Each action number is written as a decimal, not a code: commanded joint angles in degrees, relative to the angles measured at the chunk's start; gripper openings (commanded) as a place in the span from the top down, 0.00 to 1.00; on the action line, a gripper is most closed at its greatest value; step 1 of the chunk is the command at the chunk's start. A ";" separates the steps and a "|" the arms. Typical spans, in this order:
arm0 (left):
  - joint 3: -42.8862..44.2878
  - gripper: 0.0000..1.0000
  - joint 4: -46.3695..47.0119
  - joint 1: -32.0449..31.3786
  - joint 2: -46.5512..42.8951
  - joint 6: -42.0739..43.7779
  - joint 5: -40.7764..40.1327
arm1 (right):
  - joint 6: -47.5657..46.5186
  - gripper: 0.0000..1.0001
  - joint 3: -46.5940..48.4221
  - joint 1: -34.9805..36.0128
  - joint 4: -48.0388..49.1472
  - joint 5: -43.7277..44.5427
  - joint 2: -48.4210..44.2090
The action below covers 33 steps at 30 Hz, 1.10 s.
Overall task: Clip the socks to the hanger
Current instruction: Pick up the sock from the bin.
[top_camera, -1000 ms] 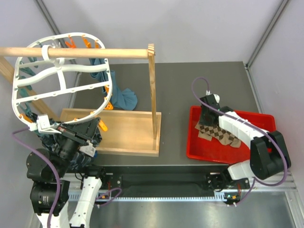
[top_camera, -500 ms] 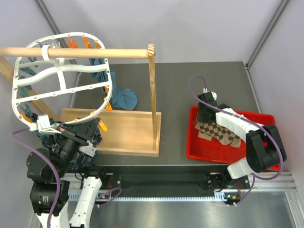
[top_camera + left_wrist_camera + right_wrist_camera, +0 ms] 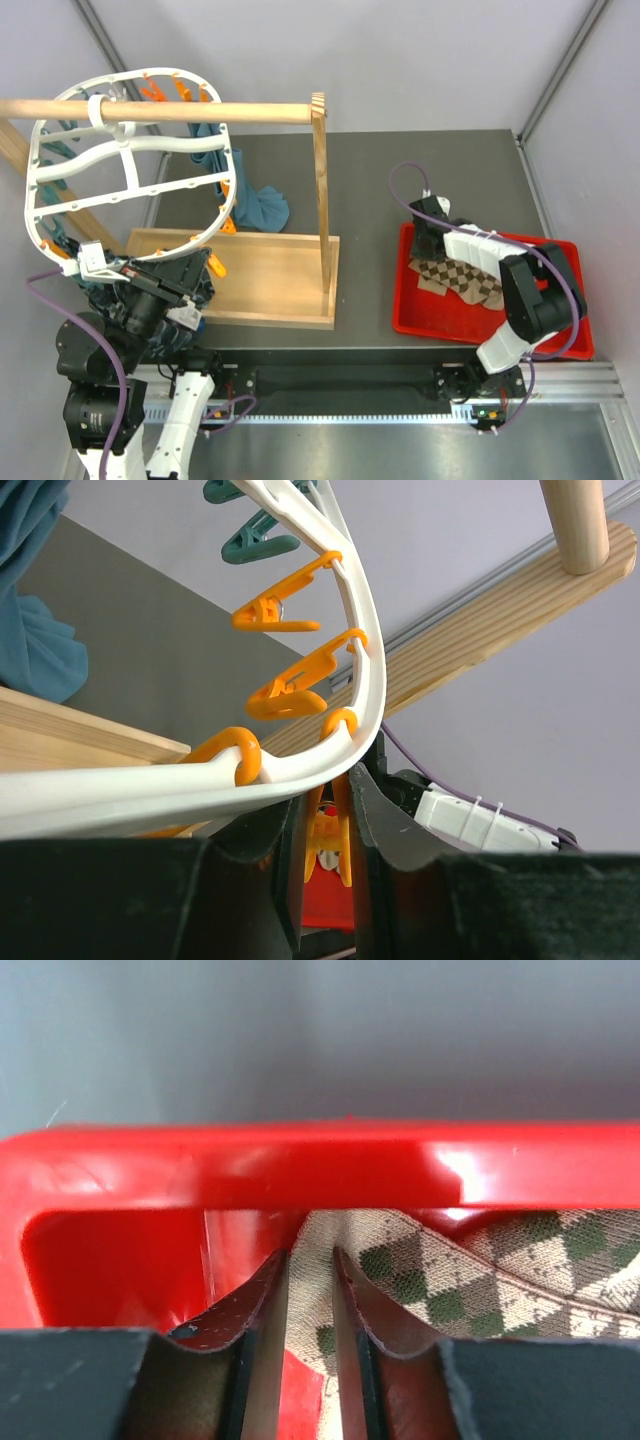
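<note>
Right claw [image 3: 309,1260] at the far-left corner of the red tray [image 3: 440,326], jaws narrow over the edge of the socks [image 3: 463,281] (whether fabric is actually pinched cannot be told). Left claw [image 3: 323,792] closed on an orange peg [image 3: 328,846] under the hanger [image 3: 128,166] rim. Best practice: seize one sock's edge only, then lift clear of the tray wall.

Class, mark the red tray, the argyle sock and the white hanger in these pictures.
red tray [image 3: 320,1165]: right wrist view, on its far wall.
argyle sock [image 3: 468,285]: top view, on its checked middle.
white hanger [image 3: 370,680]: left wrist view, on its curved rim.
</note>
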 commanded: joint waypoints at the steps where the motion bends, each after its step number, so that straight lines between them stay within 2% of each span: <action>1: 0.11 1.00 -2.88 -0.35 0.14 0.76 4.23 | 0.89 0.78 -0.93 0.34 1.97 1.93 2.56; 2: 0.11 1.00 -2.97 -0.35 0.23 0.77 4.31 | 0.97 0.78 -1.02 0.34 2.05 2.10 2.74; 9: 0.11 1.00 -2.79 -0.35 0.32 0.77 4.40 | 1.15 1.00 -1.72 0.34 2.14 4.12 3.09; 14: -0.07 1.00 -2.79 -0.35 0.05 0.77 4.40 | 1.15 1.00 -2.34 0.34 -0.83 4.74 -3.93; 20: -0.24 1.00 -2.70 -0.35 -0.12 0.68 4.31 | 0.01 1.00 -2.42 0.34 -6.11 1.67 -18.60; 33: 0.11 1.00 -2.44 -0.35 -0.56 0.24 4.75 | -1.84 1.00 -1.82 1.66 -17.09 -16.34 -48.92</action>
